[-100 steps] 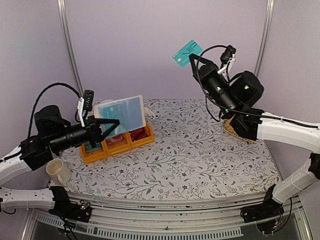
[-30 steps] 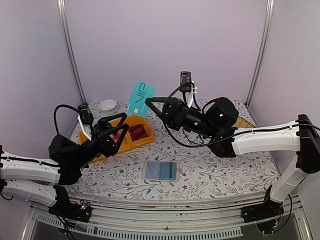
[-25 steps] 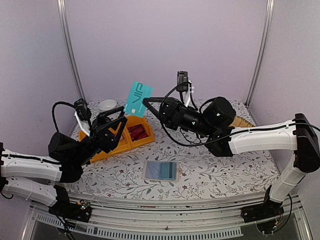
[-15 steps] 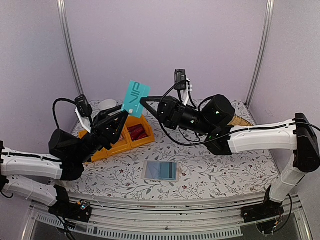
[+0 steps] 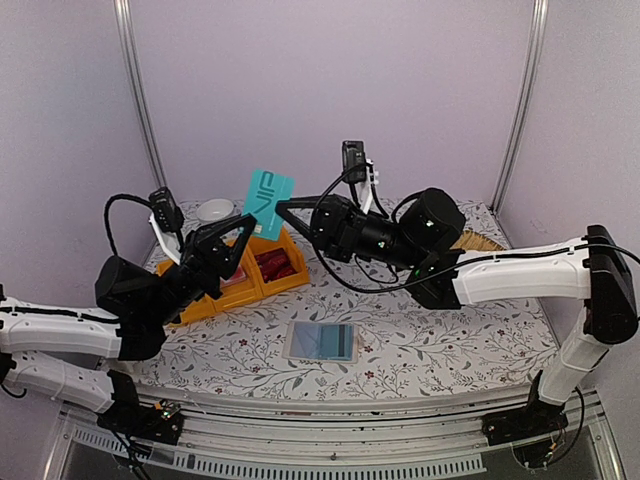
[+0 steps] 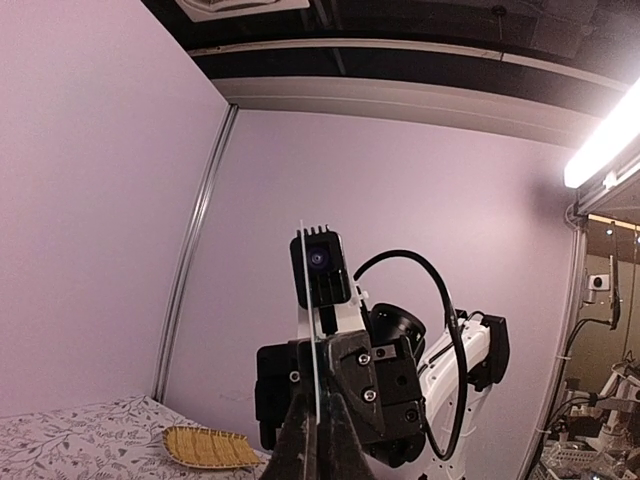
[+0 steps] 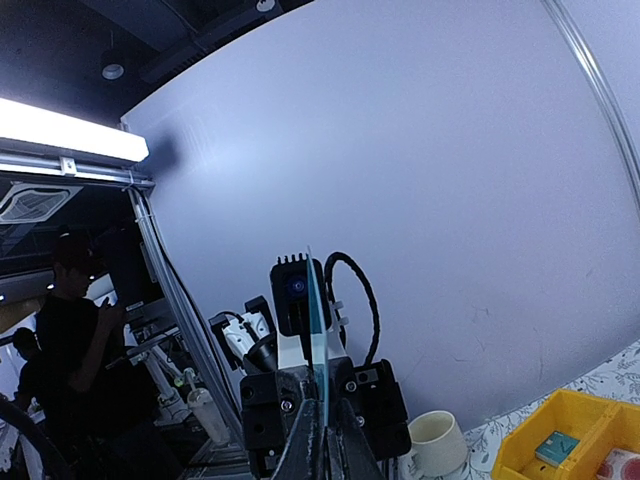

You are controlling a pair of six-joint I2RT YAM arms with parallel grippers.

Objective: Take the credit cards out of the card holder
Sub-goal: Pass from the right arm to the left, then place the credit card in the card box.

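Teal credit card (image 5: 268, 203) is held upright in mid-air, left of centre in the top view, above the yellow bins (image 5: 280, 283). It is pinched from two sides: the left gripper (image 5: 246, 229) is closed on its lower edge and the right gripper (image 5: 284, 207) is closed on its right edge. In each wrist view the card is seen edge-on between shut fingers. The card holder (image 5: 320, 341) lies flat on the table at lower centre, well apart from both grippers. The card is judged light, thin, stiff and slick. Hold is best taken on the flat faces, well in from an edge, since a corner pinch could let it pivot or slip.
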